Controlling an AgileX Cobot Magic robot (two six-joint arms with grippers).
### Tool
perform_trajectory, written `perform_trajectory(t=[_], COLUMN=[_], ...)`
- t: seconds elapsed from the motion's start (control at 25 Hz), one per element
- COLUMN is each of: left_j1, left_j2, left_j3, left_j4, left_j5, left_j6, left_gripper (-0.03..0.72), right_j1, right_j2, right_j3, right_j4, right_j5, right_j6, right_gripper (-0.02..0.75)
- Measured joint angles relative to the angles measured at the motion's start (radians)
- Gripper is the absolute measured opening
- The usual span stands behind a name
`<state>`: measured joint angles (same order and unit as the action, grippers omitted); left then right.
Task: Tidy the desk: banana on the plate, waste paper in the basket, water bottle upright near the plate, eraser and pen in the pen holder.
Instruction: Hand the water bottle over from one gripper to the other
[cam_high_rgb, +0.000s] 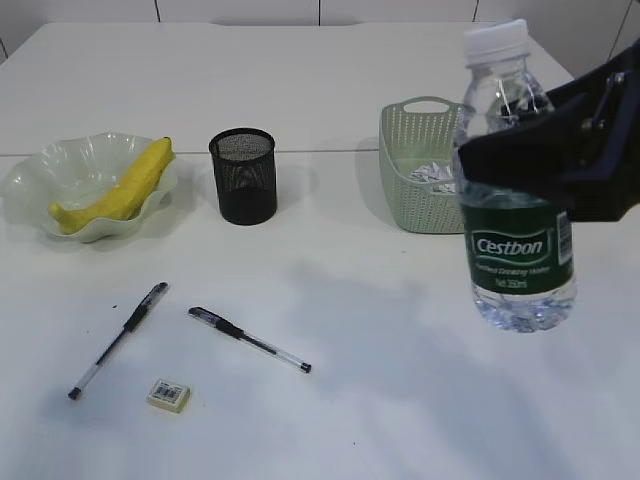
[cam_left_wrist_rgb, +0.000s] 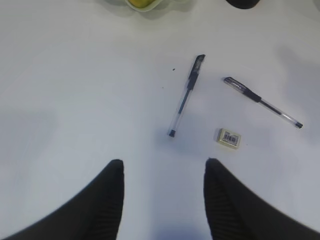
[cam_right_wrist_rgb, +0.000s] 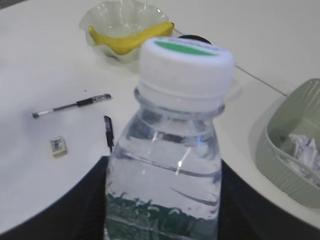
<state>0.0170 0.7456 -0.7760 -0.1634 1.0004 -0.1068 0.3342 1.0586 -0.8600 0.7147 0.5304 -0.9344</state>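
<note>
R gripper (cam_high_rgb: 545, 165) clamped on water bottle (cam_high_rgb: 515, 190), upright, lifted clear of table, by basket (cam_high_rgb: 415, 175). L gripper (cam_left_wrist_rgb: 162, 192) half-open, empty. My worry: plate (cam_high_rgb: 85, 185) far across, bottle could slip or clip pen holder (cam_high_rgb: 243, 175) en route.

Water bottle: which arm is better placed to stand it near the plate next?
Right. The right gripper already holds the water bottle upright in the air, right of the basket. The left gripper hangs open and empty short of the pens and eraser.
</note>
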Motion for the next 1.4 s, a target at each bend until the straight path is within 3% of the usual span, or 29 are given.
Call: perform_trajectory(t=[0.12, 0.32, 0.56, 0.84, 1.4], left_j1=[0.000, 0.000, 0.000, 0.000, 0.000], left_j2=[0.000, 0.000, 0.000, 0.000, 0.000], left_j3=[0.000, 0.000, 0.000, 0.000, 0.000], left_j4=[-0.001, -0.015, -0.039, -0.076, -0.419], left_j5=[-0.004, -0.017, -0.021, -0.021, -0.213], left_j6=[0.000, 0.013, 0.032, 0.089, 0.481], left_gripper=[0.371, 0.371, 0.371, 0.371, 0.371], right_j1=[0.000, 0.000, 0.000, 0.000, 0.000], right_j2=[0.008, 0.065, 0.163, 0.256, 0.323], right_j3=[0.000, 0.000, 0.000, -0.008, -0.098], right_j4=[0.209, 0.652, 0.979, 1.017, 1.017], right_j5=[0.000, 0.012, 0.177, 0.309, 0.422], right_j6=[-0.112, -0.488, -0.822, -0.905, -0.913], right_gripper=[0.383, 0.383, 0.383, 0.383, 0.382])
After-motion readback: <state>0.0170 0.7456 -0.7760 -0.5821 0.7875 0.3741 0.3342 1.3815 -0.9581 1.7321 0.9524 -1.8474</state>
